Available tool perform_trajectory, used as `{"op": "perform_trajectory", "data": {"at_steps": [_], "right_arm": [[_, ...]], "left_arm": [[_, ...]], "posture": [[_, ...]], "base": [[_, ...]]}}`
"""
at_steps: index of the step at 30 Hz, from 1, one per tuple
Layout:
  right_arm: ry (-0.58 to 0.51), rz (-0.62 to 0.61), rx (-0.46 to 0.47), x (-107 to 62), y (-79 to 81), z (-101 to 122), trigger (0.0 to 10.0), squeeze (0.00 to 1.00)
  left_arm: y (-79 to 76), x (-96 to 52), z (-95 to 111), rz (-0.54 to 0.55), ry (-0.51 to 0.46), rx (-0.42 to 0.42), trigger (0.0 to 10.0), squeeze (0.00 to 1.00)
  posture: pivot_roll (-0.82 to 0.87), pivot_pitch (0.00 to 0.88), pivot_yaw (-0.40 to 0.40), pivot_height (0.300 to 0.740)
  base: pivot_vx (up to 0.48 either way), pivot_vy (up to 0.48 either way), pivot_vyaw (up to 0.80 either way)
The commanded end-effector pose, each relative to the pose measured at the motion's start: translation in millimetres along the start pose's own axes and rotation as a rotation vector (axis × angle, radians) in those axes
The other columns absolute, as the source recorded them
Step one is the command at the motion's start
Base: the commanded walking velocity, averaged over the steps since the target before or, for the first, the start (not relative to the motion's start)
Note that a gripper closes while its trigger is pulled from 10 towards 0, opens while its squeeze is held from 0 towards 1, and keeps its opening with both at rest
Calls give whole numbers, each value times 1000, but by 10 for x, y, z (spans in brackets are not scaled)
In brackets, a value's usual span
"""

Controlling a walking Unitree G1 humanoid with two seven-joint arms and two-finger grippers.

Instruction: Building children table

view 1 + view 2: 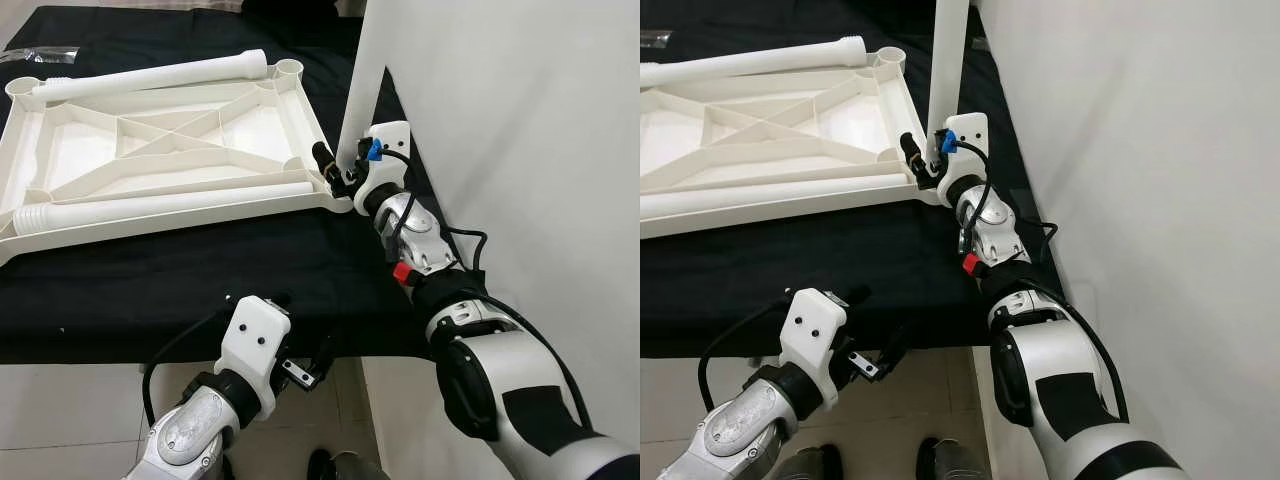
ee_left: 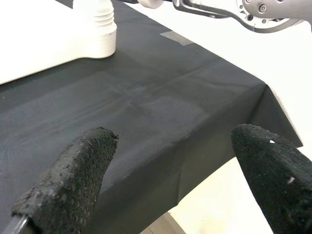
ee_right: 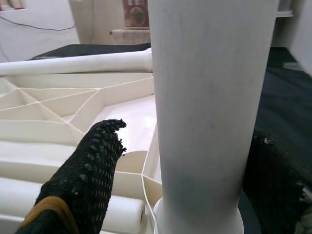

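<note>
Right wrist view: right gripper [image 3: 195,161] was open around an upright leg [image 1: 372,70] standing at the near corner socket of the inverted tabletop [image 1: 150,150]. Seating it likely came next; left gripper [image 1: 300,365] hung spread.

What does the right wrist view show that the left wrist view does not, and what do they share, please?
Right wrist view: the right gripper open around the upright table leg, which stands in a corner socket of the upside-down tabletop, with its ribbed underside and a loose leg lying across the far end.

Left wrist view: the left gripper open, hovering at the near edge of the black cloth, with the ribbed end of the upright leg and part of the right arm beyond.

Both: white table parts on the black cloth.
</note>
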State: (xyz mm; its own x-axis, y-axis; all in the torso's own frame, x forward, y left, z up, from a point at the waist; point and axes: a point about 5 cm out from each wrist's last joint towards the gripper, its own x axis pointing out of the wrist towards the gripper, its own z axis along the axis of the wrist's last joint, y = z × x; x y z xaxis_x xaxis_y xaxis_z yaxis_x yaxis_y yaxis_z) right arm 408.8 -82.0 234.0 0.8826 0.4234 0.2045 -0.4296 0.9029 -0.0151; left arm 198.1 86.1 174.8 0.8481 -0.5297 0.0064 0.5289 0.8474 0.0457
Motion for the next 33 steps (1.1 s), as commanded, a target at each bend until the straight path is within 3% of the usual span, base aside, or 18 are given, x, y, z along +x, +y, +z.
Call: {"op": "perform_trajectory", "data": {"at_steps": [1,11,14,19,23,26,33], "right_arm": [[-10,125,19,4,189,-34,10000,0],[-67,305,67,-107,429,-23,10000,0],[-102,405,81,-200,605,24,10000,0],[-137,528,114,-247,752,154,10000,0],[-142,554,117,-254,772,175,10000,0],[-140,697,133,-239,791,300,10000,0],[-95,804,117,-182,706,388,10000,0]], "left_arm": [[-5,-20,-2,-1,4,11,10000,0],[-14,-2,-1,-7,-4,5,10000,0],[-17,-1,-15,-6,-2,3,10000,0],[-9,-4,-26,-2,2,3,10000,0],[-8,-4,-27,-2,2,3,10000,0],[-7,-3,-23,0,0,1,10000,0],[-7,-4,-18,3,-4,1,10000,0]], "posture": [[139,154,-116,740],[126,159,-115,740],[126,159,-114,740],[124,161,-117,740],[124,161,-117,740],[123,161,-121,740],[124,162,-123,740]], "base": [[0,0,0],[0,0,0],[0,0,0],[0,0,0],[0,0,0],[0,0,0],[0,0,0]]}}
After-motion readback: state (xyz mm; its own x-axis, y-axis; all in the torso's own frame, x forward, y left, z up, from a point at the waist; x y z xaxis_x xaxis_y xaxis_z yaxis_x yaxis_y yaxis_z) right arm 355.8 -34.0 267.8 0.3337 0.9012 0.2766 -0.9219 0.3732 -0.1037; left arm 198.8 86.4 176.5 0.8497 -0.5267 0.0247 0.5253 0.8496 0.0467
